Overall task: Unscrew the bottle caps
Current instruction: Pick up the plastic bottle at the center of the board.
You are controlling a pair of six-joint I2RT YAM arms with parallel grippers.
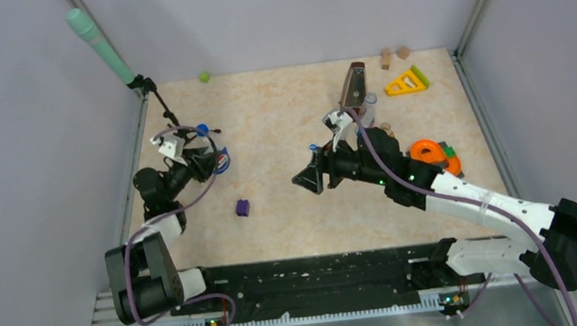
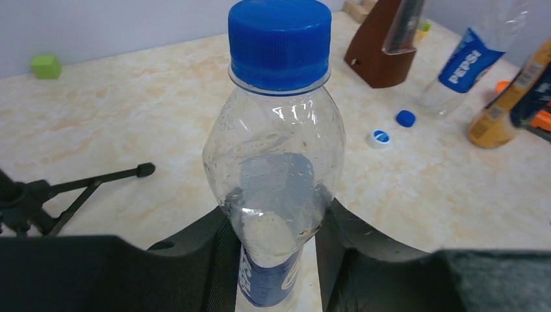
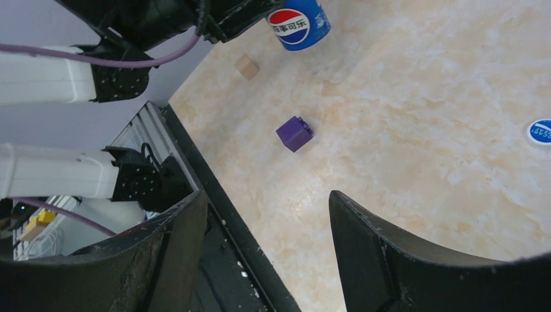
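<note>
Left gripper [image 2: 273, 263] clamps bottle [image 2: 273, 156]; blue cap [image 2: 279, 42] above, screwed on.

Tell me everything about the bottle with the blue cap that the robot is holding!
The bottle is clear, thin plastic, dented and crinkled, with tiny droplets inside and no drink visible. A dark blue ribbed cap is on its neck. A blue Pepsi label wraps the lower part. The left tool squeezes it between two black fingers.
</note>
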